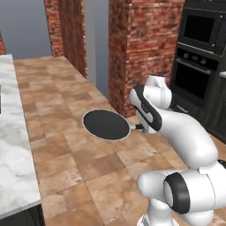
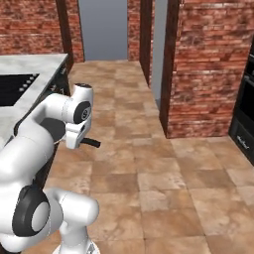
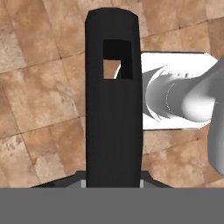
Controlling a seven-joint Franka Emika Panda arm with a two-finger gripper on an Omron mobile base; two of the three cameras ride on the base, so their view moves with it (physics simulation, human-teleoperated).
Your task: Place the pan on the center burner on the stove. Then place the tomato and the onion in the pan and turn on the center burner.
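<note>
Pan point(image 1: 106, 124), dark and round, hangs level above the terracotta floor tiles point(image 1: 66, 145), its short black handle point(image 3: 113, 109) pointing toward our arm. We see the gripper point(image 1: 142, 127) at the handle's end, fingers pinched shut on it; in the hand view the handle runs straight up from the fingertips. Stove point(image 2: 15, 87) lies on the marble counter point(image 2: 34, 67), well apart.
</note>
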